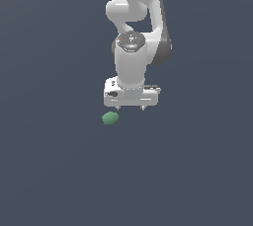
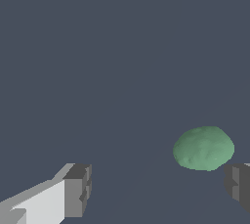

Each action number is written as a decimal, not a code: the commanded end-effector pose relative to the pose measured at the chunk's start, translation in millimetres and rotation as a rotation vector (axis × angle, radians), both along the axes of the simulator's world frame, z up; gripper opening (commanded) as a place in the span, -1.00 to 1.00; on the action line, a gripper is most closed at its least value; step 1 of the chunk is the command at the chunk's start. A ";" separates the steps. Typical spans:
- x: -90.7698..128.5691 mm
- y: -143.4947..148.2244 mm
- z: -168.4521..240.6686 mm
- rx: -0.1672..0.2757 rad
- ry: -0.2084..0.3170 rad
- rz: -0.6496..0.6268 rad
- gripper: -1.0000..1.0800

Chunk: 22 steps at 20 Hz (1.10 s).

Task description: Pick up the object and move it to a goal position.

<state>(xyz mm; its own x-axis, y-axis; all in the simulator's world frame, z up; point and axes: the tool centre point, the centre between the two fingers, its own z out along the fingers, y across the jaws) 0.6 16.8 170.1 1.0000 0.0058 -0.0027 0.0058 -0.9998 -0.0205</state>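
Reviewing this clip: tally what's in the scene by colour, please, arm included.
Green: 1, the small rounded lump, lying free beside the open pincer, not between its fingers.
White: 1, the robot arm with that pincer.
Total: 2.
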 end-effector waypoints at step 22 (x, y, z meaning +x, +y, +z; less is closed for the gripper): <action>1.3 -33.9 6.2 -0.025 -0.017 -0.092 0.92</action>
<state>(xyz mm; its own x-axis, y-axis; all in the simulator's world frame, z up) 2.4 -16.0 178.2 0.9977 -0.0658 0.0161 -0.0659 -0.9978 0.0050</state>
